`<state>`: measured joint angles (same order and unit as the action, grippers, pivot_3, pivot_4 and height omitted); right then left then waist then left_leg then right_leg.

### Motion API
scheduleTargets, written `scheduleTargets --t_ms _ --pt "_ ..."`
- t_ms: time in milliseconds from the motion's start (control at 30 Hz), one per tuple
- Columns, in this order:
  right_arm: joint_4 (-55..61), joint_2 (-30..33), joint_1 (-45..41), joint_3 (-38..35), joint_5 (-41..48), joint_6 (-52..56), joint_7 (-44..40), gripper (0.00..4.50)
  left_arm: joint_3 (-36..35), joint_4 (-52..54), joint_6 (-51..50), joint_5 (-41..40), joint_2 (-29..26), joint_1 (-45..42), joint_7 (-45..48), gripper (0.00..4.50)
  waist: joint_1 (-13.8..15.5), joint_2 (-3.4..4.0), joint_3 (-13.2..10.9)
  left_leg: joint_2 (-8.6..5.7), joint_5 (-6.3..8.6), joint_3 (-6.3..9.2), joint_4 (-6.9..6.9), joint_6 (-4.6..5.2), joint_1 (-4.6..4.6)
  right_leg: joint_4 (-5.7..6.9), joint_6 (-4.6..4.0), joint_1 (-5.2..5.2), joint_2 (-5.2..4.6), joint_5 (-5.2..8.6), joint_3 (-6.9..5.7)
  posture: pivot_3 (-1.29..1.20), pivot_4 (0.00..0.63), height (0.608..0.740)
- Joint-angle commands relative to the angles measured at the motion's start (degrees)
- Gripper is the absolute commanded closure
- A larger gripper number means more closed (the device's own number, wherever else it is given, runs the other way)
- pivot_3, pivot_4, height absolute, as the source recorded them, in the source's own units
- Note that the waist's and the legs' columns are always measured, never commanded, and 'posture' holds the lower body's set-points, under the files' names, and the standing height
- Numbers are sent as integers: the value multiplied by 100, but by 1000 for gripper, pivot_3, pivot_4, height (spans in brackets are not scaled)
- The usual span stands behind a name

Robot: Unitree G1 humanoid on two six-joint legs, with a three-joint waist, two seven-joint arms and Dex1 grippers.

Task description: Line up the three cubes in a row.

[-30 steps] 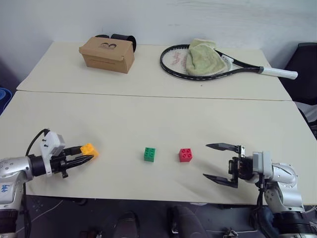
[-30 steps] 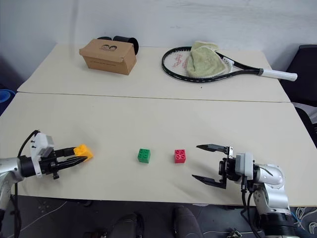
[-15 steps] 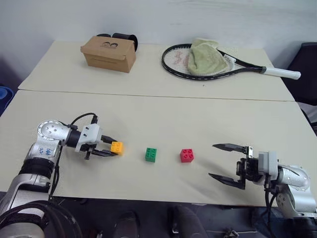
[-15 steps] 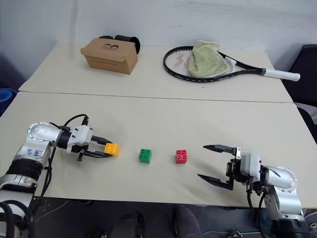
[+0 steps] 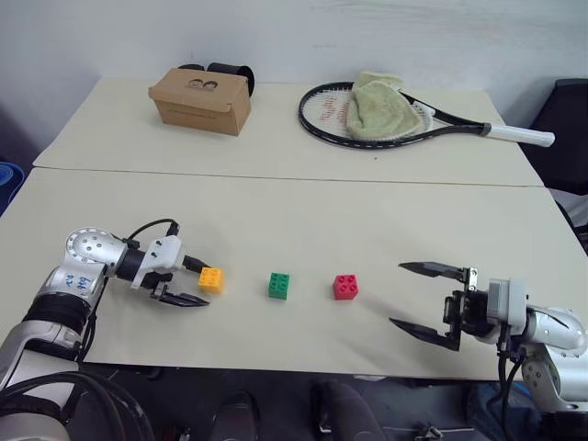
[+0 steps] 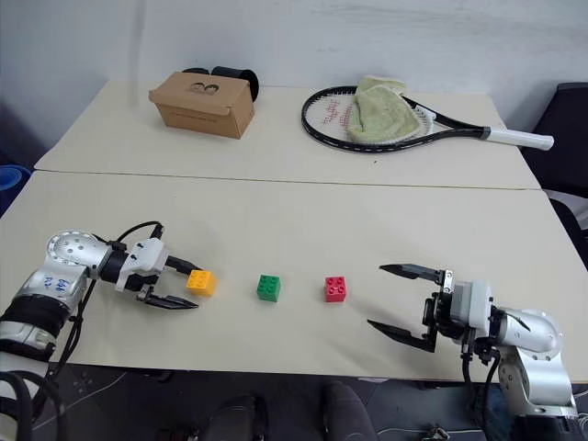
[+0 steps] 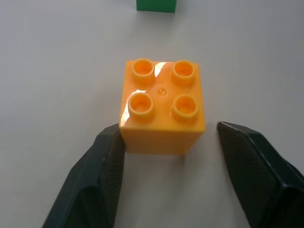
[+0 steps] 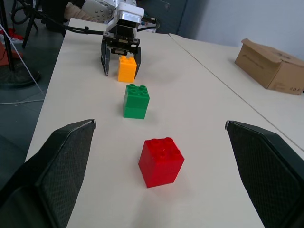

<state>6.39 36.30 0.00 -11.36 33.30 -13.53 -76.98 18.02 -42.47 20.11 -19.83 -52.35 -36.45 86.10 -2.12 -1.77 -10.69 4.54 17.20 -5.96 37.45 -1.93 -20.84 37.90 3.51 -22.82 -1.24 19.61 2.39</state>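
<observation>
Tabletop (image 5: 303, 211): left tool (image 7: 166, 142) parted, maybe touching orange cube (image 7: 162, 105).

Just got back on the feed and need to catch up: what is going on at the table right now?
The left gripper has its fingers open around the orange-yellow cube, which sits on the table to the left of the green cube and the red cube. The three now form a rough row. The right gripper hangs open to the right of the red cube, holding nothing.
</observation>
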Motion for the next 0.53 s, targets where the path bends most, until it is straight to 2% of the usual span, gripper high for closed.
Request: scheduleTargets --t_ms 33,133,267,400,533 --pt "-23 106 -15 -80 111 16 -117 0 -696 90 205 -109 -589 455 583 657 -22 0 0 4 0 -1 -5 0 0 -2 -1 -2 3 1 1 0 150 740" --pt "-44 310 -75 -188 110 77 -234 0 -1289 302 378 -19 -1011 1005 -91 657 -18 3 -2 6 0 -4 -10 -1 -1 -2 -5 -9 -2 3 0 0 150 740" --pt "-160 818 -319 -445 97 171 -369 0 -2590 1379 -593 -775 -1545 2375 -234 657 -42 2 -3 6 4 -10 -3 7 -11 2 -4 -19 -15 2 1 0 150 740" --pt "-198 1270 -476 -466 35 225 -650 0 -3584 2496 -1150 -937 -1651 3512 -462 657 -24 5 -4 4 6 -2 -10 11 -13 2 -5 -18 -22 3 -9 0 150 740" --pt "-397 1504 -667 -282 -30 261 -978 0 -4110 2744 -1468 -860 -1498 3693 -878 657 29 6 -6 1 6 0 -11 10 -15 -2 -6 -20 -19 3 -13 0 150 740"
